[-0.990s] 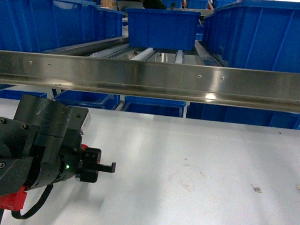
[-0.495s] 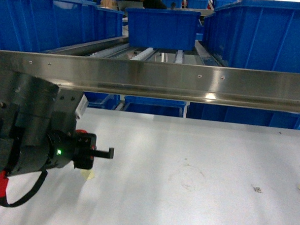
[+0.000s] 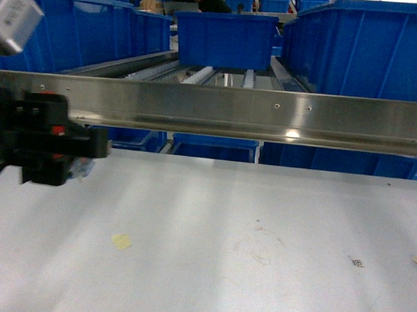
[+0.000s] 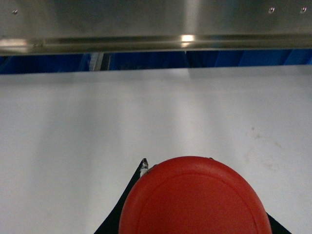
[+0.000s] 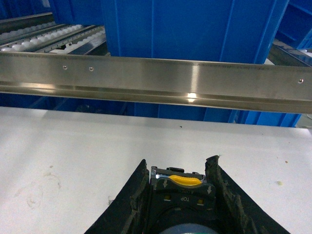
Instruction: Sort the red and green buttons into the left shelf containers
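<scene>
The red button (image 4: 194, 197), seen from your left wrist camera, fills the lower middle of that view: its wide red mushroom cap sits between two dark finger pads (image 4: 127, 204) of the left hand (image 4: 195, 204), which is closed on it and holds it clear above the white worktop (image 4: 97, 122). The worktop there is plain white with faint scuff marks at the right. A brushed steel rail (image 4: 156, 24) runs across the top, with blue bins showing beneath it.

In your right wrist view, the right hand (image 5: 178, 195) has its two dark fingers closed against a dark blocky button body (image 5: 178, 192) with a yellow tab and a "TOP" marking. Its cap is only a bluish edge at the bottom of the view; you cannot tell its colour. The steel rail (image 5: 156, 78) crosses above the worktop (image 5: 58, 146), and a large blue bin (image 5: 195, 29) stands behind it.

In the head view, the left hand (image 3: 48, 140) sits at the left edge, level with the steel rail (image 3: 265, 113); it is blurred. The right hand does not show here. The worktop (image 3: 262, 199) carries a small yellowish scrap (image 3: 121, 241), a faint ring-shaped mark (image 3: 260, 250) and tiny specks at the right. Beyond the rail, roller tracks (image 3: 211, 75) hold the blue containers (image 3: 76, 28) at left, centre and right, with more blue bins on the level below.
</scene>
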Motion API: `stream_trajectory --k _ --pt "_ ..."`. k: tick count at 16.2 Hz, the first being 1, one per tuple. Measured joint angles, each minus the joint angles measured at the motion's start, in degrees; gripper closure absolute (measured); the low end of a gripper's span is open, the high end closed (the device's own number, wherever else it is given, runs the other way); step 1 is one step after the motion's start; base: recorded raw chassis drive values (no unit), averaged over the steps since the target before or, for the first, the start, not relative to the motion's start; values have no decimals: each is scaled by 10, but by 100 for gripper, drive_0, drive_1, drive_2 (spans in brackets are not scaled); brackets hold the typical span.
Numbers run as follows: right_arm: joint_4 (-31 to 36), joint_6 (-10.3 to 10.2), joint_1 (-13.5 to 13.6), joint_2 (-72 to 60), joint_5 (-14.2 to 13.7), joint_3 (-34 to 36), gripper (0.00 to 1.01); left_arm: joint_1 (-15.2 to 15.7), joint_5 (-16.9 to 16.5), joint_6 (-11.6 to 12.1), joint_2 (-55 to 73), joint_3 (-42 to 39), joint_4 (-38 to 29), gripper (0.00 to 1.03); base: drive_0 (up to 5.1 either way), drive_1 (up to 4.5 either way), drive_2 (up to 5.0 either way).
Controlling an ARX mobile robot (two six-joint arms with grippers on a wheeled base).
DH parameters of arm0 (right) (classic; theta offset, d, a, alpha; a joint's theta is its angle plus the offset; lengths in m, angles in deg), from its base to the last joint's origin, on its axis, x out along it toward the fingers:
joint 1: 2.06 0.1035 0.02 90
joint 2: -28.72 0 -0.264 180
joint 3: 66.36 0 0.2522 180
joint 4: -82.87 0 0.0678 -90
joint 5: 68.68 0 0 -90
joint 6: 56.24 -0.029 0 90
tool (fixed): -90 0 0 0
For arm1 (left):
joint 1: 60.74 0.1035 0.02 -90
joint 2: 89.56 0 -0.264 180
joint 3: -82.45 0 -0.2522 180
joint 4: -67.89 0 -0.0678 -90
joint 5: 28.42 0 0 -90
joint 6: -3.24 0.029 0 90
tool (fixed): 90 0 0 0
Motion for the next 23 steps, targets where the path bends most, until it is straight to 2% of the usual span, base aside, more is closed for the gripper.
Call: stream_trajectory --k 2,3,4,5,8,10,12,23 --pt "0 0 0 0 0 0 72 2 43 -15 -116 -19 91 78 0 0 0" --pt "0 0 0 0 0 0 72 1 57 -26 -160 -19 119 78 0 0 0" --pt "0 0 0 0 0 0 72 -7 89 -28 -211 -19 144 78 0 0 0" --pt "0 0 0 0 0 0 72 -17 95 -31 -253 -21 138 78 0 0 0" --pt "0 0 0 0 0 0 72 -7 83 -27 -213 -30 68 78 0 0 0" --pt "0 0 0 0 0 0 72 -7 81 -27 -205 -43 75 78 0 0 0" --pt "0 0 0 0 0 0 72 -7 81 -27 -215 -42 70 78 -485 195 298" --pt "-1 2 0 0 -2 0 72 -8 80 -27 -212 -42 70 78 -433 46 425"
